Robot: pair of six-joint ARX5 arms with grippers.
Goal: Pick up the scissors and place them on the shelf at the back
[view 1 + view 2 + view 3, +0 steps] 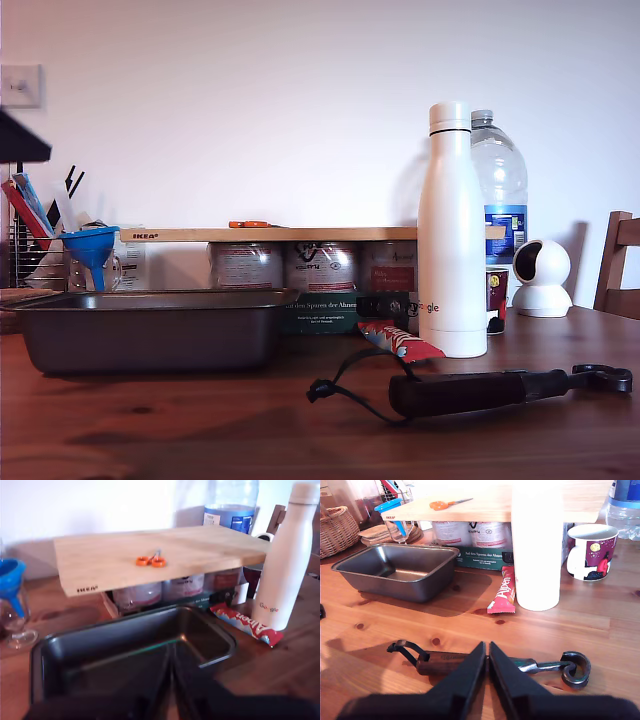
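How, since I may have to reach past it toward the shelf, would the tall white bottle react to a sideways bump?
The white bottle stands upright, tall and narrow, so a knock near its cap would probably tip it. Being round, it would likely roll across the table. Its smooth opaque wall looks slippery; its fill cannot be seen.

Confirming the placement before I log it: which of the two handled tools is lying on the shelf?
The scissors, orange loop handles, lie on the shelf. The black-handled tool with the cord loop lies on the table.
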